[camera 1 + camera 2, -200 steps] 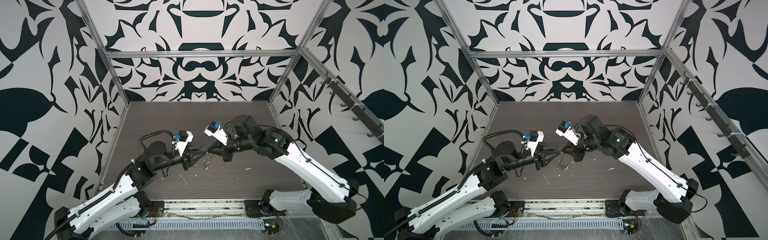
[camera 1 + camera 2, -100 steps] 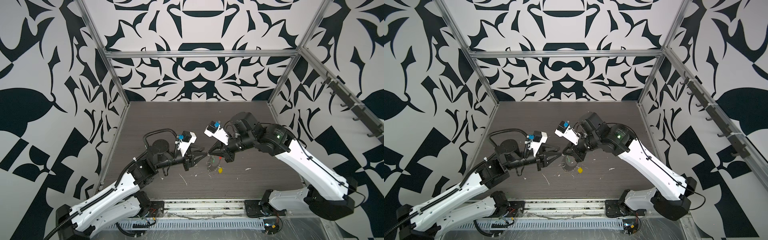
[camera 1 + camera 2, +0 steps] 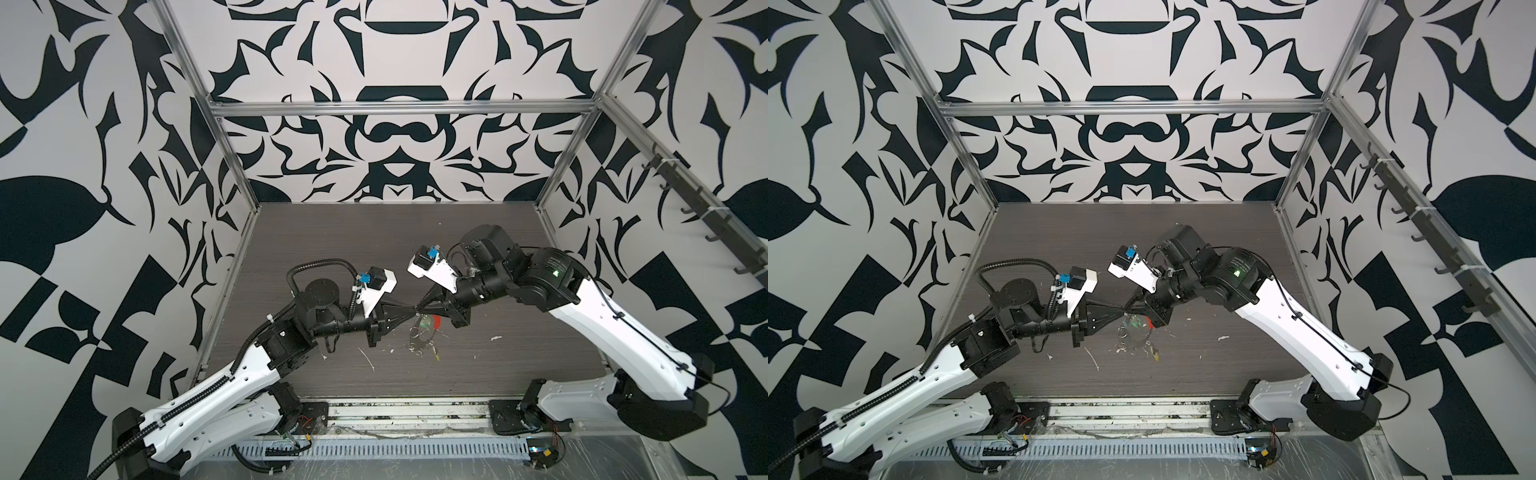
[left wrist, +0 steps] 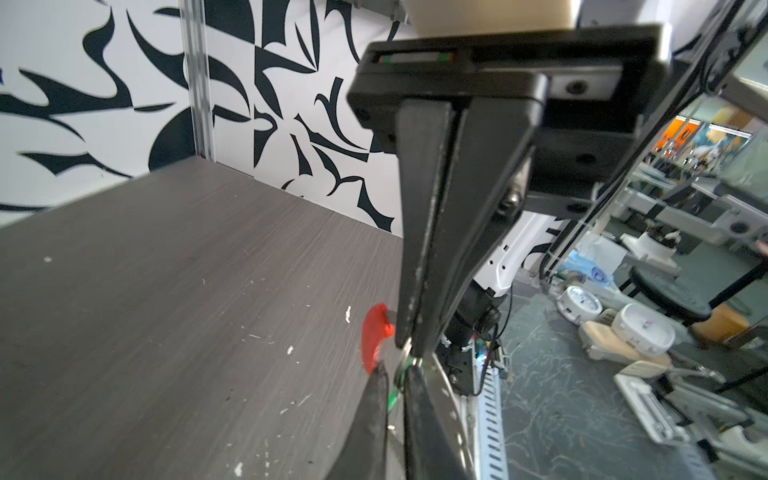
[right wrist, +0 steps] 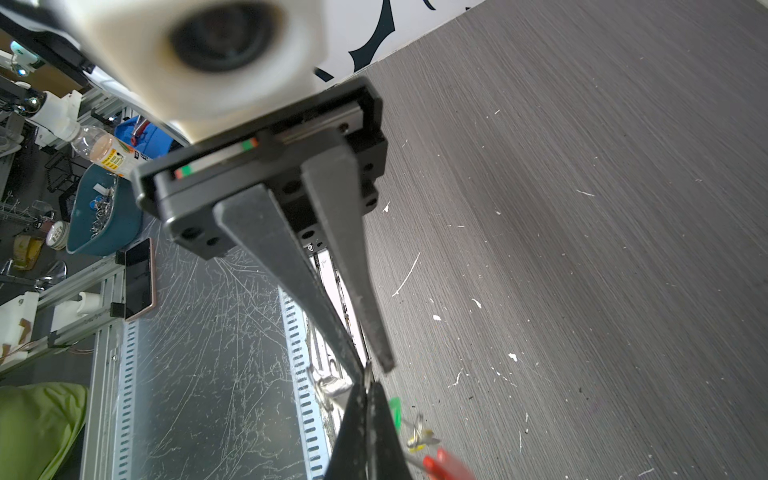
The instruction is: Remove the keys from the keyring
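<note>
Right end effector (image 3: 420,308) pinched narrow on the keyring (image 3: 436,321). Left end effector (image 3: 410,311) also closed, tip to tip with it (can't tell what it pinches). Keys (image 5: 395,409) hang just below the tips.

Over dark wood-grain table (image 3: 332,232) centre, left gripper (image 3: 409,311) and right gripper (image 3: 420,308) meet tip-to-tip; grey metal hoop keyring (image 3: 436,321) and tagged metal keys (image 3: 424,323) hang below.

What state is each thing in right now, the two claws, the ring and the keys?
keyring: held up, hanging.
green-tagged key: on the ring, dangling.
yellow-tagged key: seemingly on the ring, lowest.
left gripper: shut on the ring's rim.
right gripper: shut on the same rim.
</note>
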Motion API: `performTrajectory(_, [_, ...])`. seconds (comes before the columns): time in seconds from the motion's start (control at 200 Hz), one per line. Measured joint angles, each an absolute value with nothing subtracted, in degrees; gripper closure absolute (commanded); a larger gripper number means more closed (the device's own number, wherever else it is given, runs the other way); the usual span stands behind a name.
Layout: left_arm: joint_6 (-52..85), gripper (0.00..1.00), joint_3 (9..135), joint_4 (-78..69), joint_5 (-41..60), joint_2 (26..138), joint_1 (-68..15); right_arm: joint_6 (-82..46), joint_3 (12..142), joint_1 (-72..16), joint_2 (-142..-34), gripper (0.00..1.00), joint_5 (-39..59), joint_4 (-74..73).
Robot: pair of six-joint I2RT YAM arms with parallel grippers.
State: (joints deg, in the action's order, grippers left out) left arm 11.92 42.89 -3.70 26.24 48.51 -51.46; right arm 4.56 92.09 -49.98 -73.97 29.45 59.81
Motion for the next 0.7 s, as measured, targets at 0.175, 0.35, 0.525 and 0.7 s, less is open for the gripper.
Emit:
performTrajectory(0.175, [12.60,1.00,42.89,-4.05,26.39,48.51,-51.44,4.45,92.09,-49.98,-73.91,0.99,29.52,59.44])
performTrajectory(0.35, [13.96,1.00,42.15,-7.20,24.23,48.03,-51.46,0.99,88.07,-50.04,-70.87,0.61,28.86,53.28])
performTrajectory(0.525, [15.59,1.00,38.83,-12.29,20.14,45.21,-51.46,-5.19,76.71,-50.19,-60.60,0.57,25.21,39.11])
performTrajectory(0.7, [16.58,1.00,37.89,-16.38,17.43,43.79,-51.46,-11.07,68.64,-50.19,-53.06,0.60,24.47,26.02])
